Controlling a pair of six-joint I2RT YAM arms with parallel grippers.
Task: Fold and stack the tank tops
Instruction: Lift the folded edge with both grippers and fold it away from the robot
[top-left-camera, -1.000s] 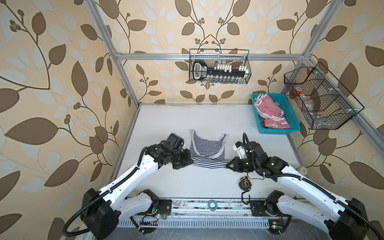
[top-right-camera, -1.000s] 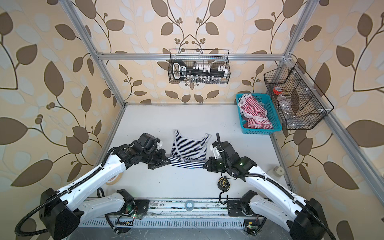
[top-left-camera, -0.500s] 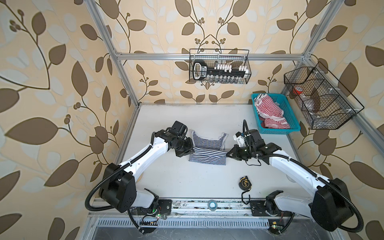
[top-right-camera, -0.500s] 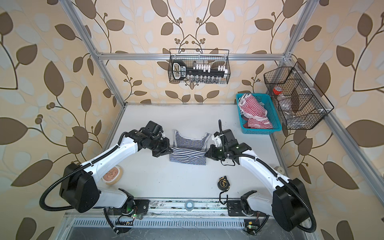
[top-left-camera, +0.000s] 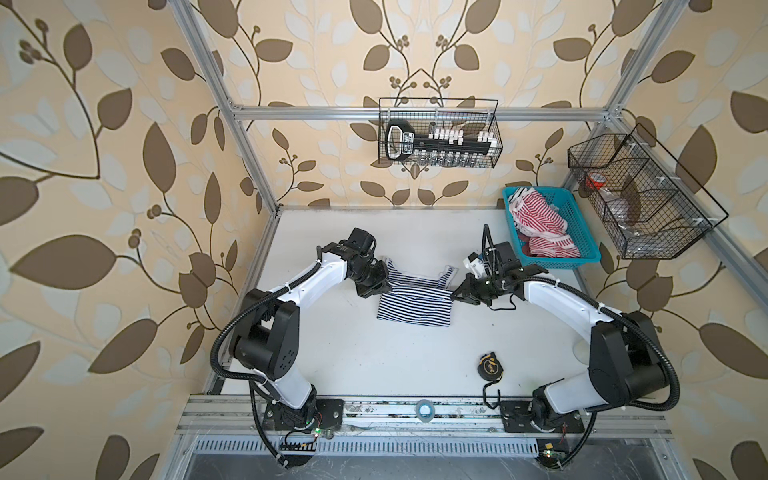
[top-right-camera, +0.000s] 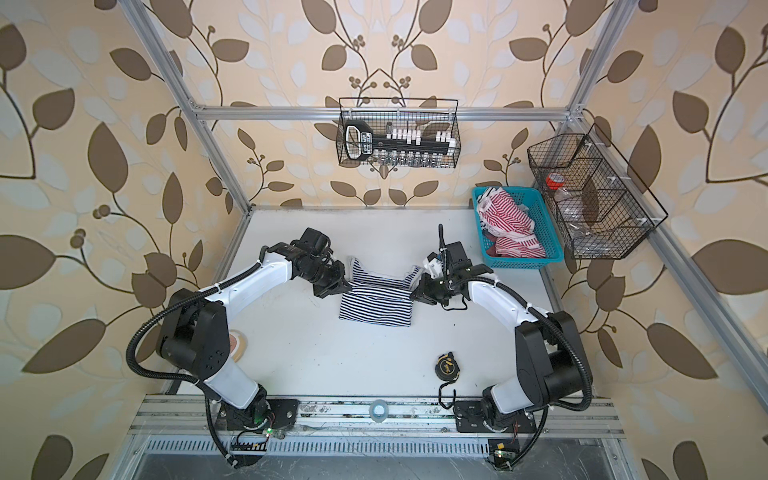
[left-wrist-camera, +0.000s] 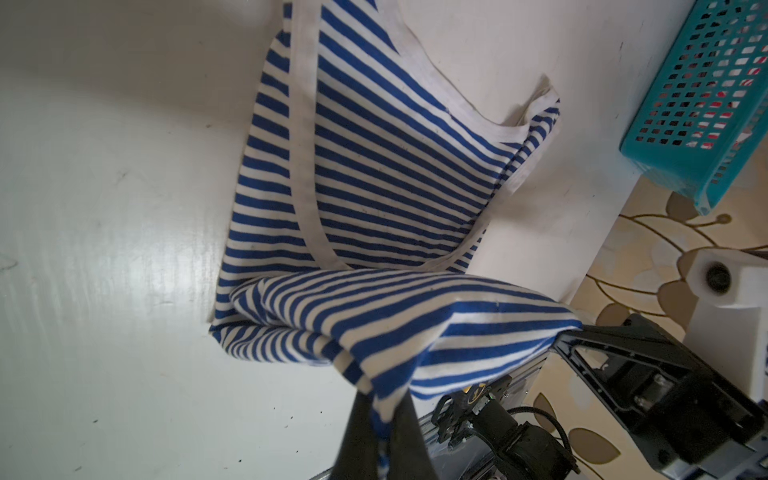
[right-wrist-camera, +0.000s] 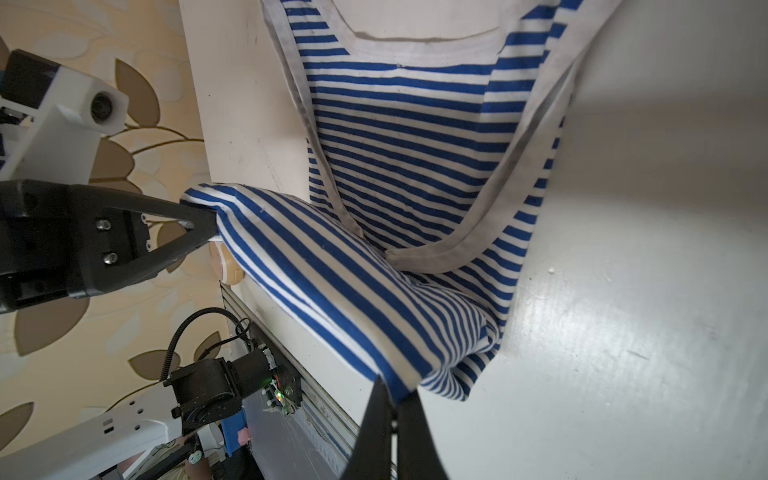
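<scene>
Hem of the navy-and-white tank top (top-left-camera: 413, 305) now hangs in the air mid-worktop. A second ago both arms were low toward the front edge and the hem was already held off the table, the lower part starting to double. Since then they have carried the hem toward the back edge, doubling the lower half over the upper.

- Left jaws: pressed together on one hem corner; the left wrist view shows the cloth nipped between the dark tips.
- Right jaws: the same on the opposite corner. The hem is stretched between the two and sags a little in the middle.
- Shoulder straps lie flat beyond the held edge, nearer the back edge.
- My reading: the first fold is nearly made but not laid down. The hem has yet to be lowered and let go.
- Red-and-white tank top (top-left-camera: 540, 226) sits crumpled in the blue basket (top-left-camera: 582, 249) at the back right corner, so nothing is stacked yet.

Cloth is a soft, limp knit with thin stripes and a broad white band at the neck and armholes. The worktop (top-left-camera: 374, 365) is glossy white and lightly scuffed. The basket is a plastic lattice.
</scene>
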